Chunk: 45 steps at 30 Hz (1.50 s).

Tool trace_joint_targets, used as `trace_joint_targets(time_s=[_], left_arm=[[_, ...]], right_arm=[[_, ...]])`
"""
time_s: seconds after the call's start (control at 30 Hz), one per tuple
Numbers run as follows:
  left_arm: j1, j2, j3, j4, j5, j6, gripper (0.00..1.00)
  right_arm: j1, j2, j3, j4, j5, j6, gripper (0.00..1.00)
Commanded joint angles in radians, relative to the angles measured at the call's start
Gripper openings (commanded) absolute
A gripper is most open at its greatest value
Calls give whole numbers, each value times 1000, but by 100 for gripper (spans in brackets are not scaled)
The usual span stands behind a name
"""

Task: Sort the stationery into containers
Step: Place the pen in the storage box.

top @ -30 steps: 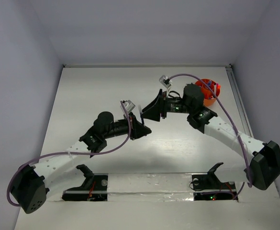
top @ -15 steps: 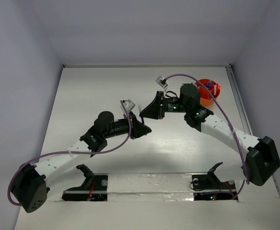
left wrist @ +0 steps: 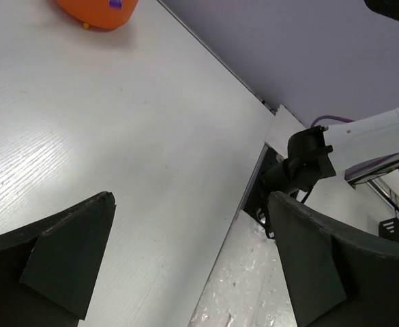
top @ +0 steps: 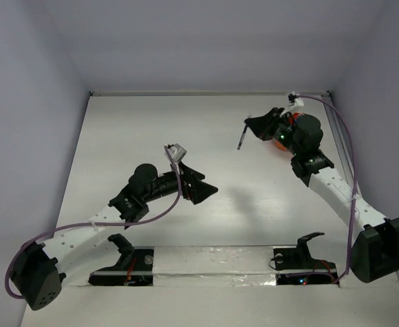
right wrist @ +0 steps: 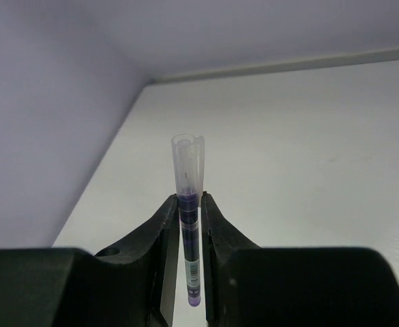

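A thin pen [right wrist: 189, 231] with a dark purple barrel and a clear cap stands upright between the fingers of my right gripper [right wrist: 188, 204], which is shut on it. From above, that gripper [top: 249, 127] is raised over the back right of the table, and the pen [top: 241, 142] hangs below it. The orange cup [top: 291, 117] sits just behind it, mostly hidden by the right wrist. In the left wrist view the cup [left wrist: 97, 10] shows at the top edge. My left gripper [top: 209, 185] is at mid-table, open, with nothing between its jaws [left wrist: 192, 259].
A shiny taped strip [top: 213, 262] runs along the near edge with two black mounts on it. Purple cables loop along both arms. A metal rail [top: 339, 143] borders the table's right side, with walls close on three sides.
The two grippers met at mid-table. The left one has opened. The right one has swung to the back right towards the cup, carrying the pen.
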Motion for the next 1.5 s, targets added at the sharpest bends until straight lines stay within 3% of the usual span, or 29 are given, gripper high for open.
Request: trace_joint_targets(time_s=[0.0,0.2,0.33,0.53,0.63,0.67,0.9,1.37,1.47], left_arm=[[-10,-39,-28,58,-35,20,94],[-10,-76,-68,101,-103,41,95],[-19,-78,-104,133,-138,75,87],[-19,-73,-141,153,-199,112,78],[-19,-95,-152,147,-227,113,78],[-19,-104,-155,151,-232,112,99],[-19,-185,-183,150,-247,100,99],[-19,-152,-178,154,-229,97,99],[-19,-150,-177,157,-229,97,99]], right_arm=[[-118,-25,-14,18,221,-25,0],[-168,30,0,34,525,-182,0],[-168,75,8,90,726,-281,0],[-177,155,-6,267,872,-473,0],[-177,205,-2,335,869,-569,0],[-177,231,-2,354,872,-583,0],[-177,311,-8,442,845,-652,0],[-177,397,-64,521,802,-668,0],[-177,396,-86,526,802,-649,5]])
